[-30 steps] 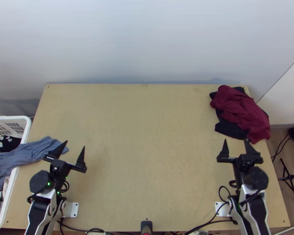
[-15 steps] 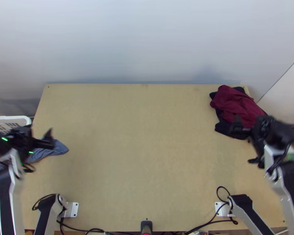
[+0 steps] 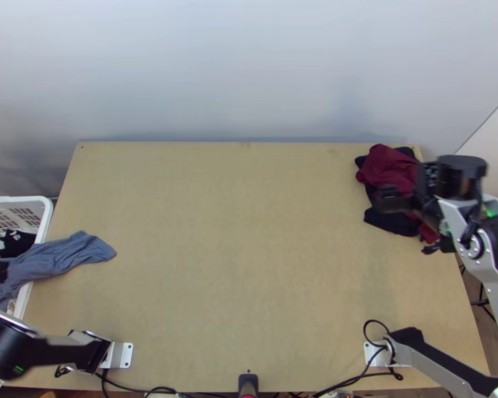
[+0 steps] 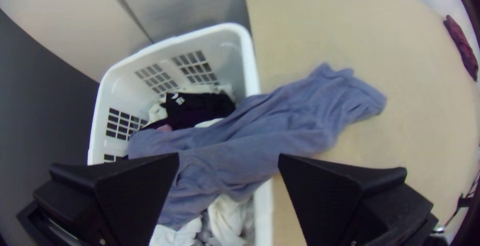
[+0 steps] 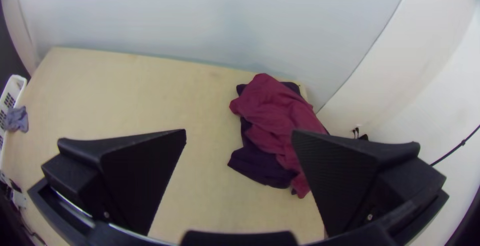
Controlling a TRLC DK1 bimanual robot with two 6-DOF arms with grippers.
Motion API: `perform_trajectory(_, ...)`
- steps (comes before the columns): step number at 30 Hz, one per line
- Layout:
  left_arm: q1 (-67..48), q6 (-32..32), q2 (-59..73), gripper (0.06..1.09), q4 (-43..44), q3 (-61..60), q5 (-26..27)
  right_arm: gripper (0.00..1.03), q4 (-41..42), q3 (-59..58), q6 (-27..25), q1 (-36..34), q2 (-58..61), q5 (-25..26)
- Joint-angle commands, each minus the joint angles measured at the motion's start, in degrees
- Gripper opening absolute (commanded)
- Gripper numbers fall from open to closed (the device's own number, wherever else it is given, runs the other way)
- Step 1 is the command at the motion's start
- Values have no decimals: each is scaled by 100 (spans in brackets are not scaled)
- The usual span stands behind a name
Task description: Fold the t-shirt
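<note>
Top view: see blue shirt [image 3: 66, 252] draped over basket [image 3: 16, 199] at nine o'clock, maroon cloth [image 3: 385, 169] at three. Left wrist view: see left gripper [image 4: 228, 156] spread wide, gripping nothing; may drag out other laundry [image 4: 200, 108] by pinching deep. Right wrist view: see right gripper [image 5: 239, 131] likewise apart; may snag maroon cloth by dipping low.

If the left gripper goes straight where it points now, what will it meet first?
The left gripper would likely meet the blue-grey cloth lying across the rim of the white basket; the distance is unclear.
</note>
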Motion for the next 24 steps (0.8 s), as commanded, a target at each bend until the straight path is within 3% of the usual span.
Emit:
perform_trajectory(1, 810, 548, 2149, 102, 757, 1053, -697, 98, -401, 405, 32, 657, 408, 267)
perform_trajectory(9, 1003, -331, 4232, 102, 475, 3434, -1092, 98, -410, 370, -39, 921, 487, 267)
perform_trajectory(20, 810, -234, 5700, 97, 721, 4929, -1329, 98, -331, 440, 67, 1035, 645, 284)
perform_trajectory(24, 660, -234, 5893, 90, 783, 5034, -1373, 98, -322, 458, 49, 1027, 654, 364)
